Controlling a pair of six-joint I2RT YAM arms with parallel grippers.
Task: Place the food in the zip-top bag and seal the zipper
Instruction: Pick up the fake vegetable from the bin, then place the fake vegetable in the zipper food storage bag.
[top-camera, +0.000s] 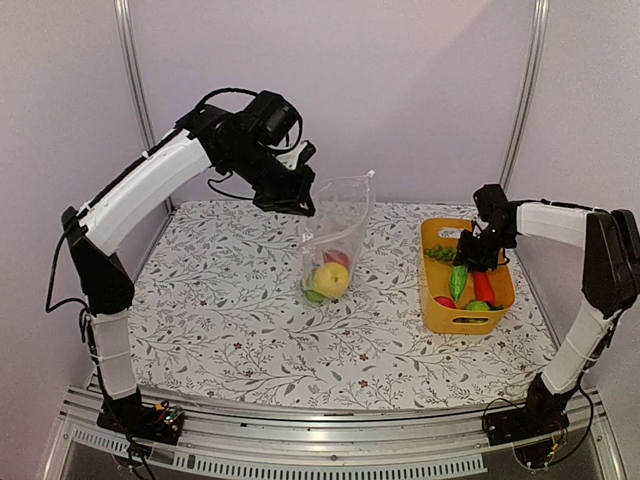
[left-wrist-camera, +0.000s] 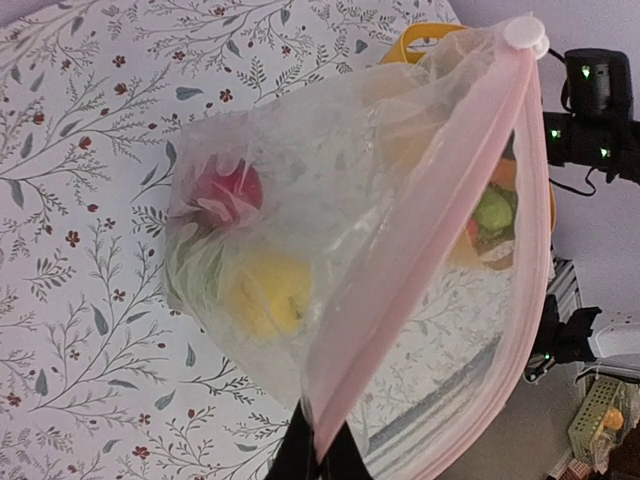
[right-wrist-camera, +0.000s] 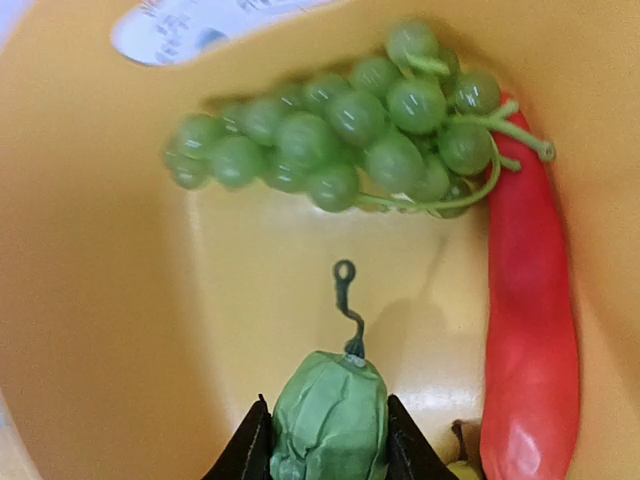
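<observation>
My left gripper (top-camera: 303, 200) is shut on the mouth edge of the clear zip-top bag (top-camera: 335, 235) and holds it upright on the table. In the left wrist view its fingertips (left-wrist-camera: 318, 462) pinch the pink zipper strip (left-wrist-camera: 440, 225). A yellow lemon (left-wrist-camera: 265, 290), a red ball (left-wrist-camera: 235, 190) and a green piece lie inside the bag. My right gripper (top-camera: 462, 262) is down in the yellow basket (top-camera: 436, 300), shut on the green cucumber (right-wrist-camera: 330, 420). A green grape bunch (right-wrist-camera: 350, 125) and a red chili pepper lie beside it.
The basket stands at the right of the floral table cloth (top-camera: 220, 320). It also holds a red ball (top-camera: 444, 301) and a green round one (top-camera: 478, 306). The bag's white slider (left-wrist-camera: 525, 33) sits at the far end of the zipper.
</observation>
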